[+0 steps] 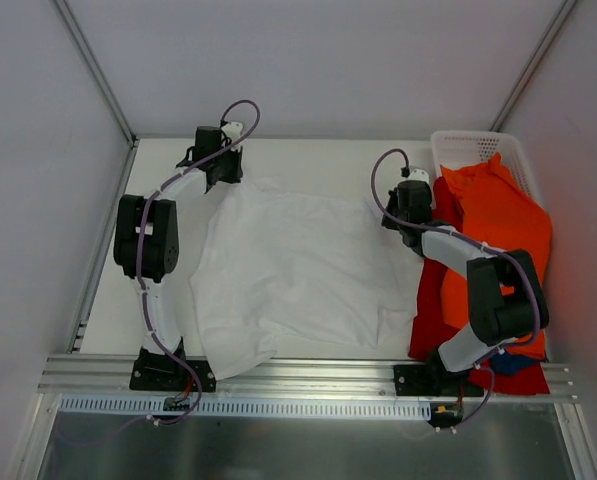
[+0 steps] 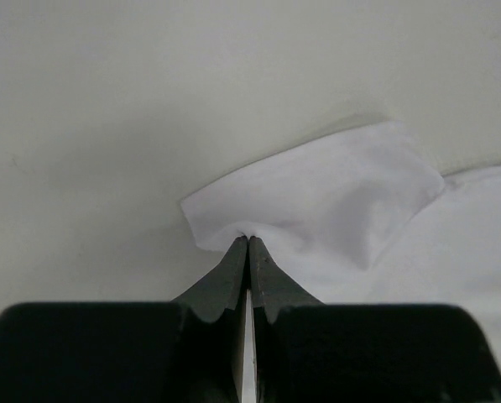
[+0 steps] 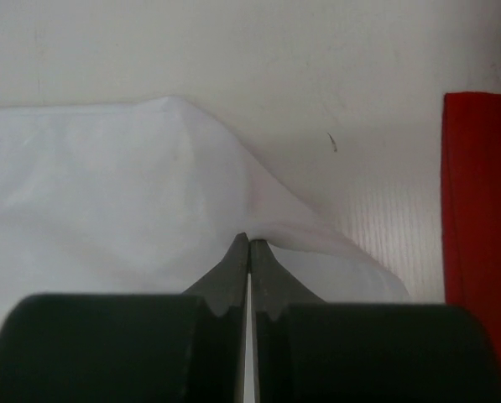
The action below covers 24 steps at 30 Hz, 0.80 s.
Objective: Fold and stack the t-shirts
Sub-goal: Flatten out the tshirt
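Note:
A white t-shirt (image 1: pixel 293 270) lies spread over the middle of the table, its near left corner lapping onto the front rail. My left gripper (image 1: pixel 221 168) is shut on its far left corner (image 2: pixel 317 197), which puckers at the fingertips (image 2: pixel 248 242). My right gripper (image 1: pixel 410 205) is shut on the far right corner (image 3: pixel 258 210), the cloth lifted into a small peak at its tips (image 3: pixel 249 241). An orange t-shirt (image 1: pixel 498 215) is heaped on the right, spilling from the basket. A red t-shirt (image 1: pixel 433 310) lies under it and shows at the right of the right wrist view (image 3: pixel 481 235).
A white mesh basket (image 1: pixel 468 148) stands at the back right corner. A bit of dark blue cloth (image 1: pixel 503 362) shows by the right arm's base. Grey walls enclose the table on three sides. A metal rail (image 1: pixel 308 378) runs along the front edge.

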Available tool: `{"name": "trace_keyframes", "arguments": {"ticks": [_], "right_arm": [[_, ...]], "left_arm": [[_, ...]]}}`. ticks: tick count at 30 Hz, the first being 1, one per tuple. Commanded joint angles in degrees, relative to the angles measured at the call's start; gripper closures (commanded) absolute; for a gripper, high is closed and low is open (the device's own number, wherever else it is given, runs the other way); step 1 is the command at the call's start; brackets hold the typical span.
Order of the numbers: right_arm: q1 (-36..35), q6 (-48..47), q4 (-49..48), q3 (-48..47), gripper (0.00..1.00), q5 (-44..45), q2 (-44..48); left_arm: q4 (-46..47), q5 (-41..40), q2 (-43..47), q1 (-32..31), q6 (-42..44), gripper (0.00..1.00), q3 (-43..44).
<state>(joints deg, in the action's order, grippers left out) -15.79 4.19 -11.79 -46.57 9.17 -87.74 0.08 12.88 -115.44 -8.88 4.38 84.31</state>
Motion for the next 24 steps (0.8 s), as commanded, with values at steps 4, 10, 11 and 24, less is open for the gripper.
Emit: {"name": "trace_keyframes", "arguments": {"ticks": [4, 10, 11, 24], "right_arm": [[-0.47, -0.41, 2.28, -14.85, 0.9, 1.37, -10.94], [-1.61, -1.63, 10.9, -26.36, 0.0, 7.43, -16.93], [-2.13, -1.98, 13.26, -27.08, 0.01, 8.4, -16.76], [-9.17, -0.96, 32.61, -28.49, 0.01, 33.99, 6.17]], "left_arm": [[-1.31, -12.07, -4.44, 1.76, -0.25, 0.55, 9.64], [-0.96, -25.88, -7.52, 2.64, -0.34, 0.01, 12.01], [-0.96, -26.07, -7.26, 2.99, -0.95, 0.01, 11.67], [3.97, -17.0, 13.74, 0.18, -4.12, 0.01, -2.66]]}}
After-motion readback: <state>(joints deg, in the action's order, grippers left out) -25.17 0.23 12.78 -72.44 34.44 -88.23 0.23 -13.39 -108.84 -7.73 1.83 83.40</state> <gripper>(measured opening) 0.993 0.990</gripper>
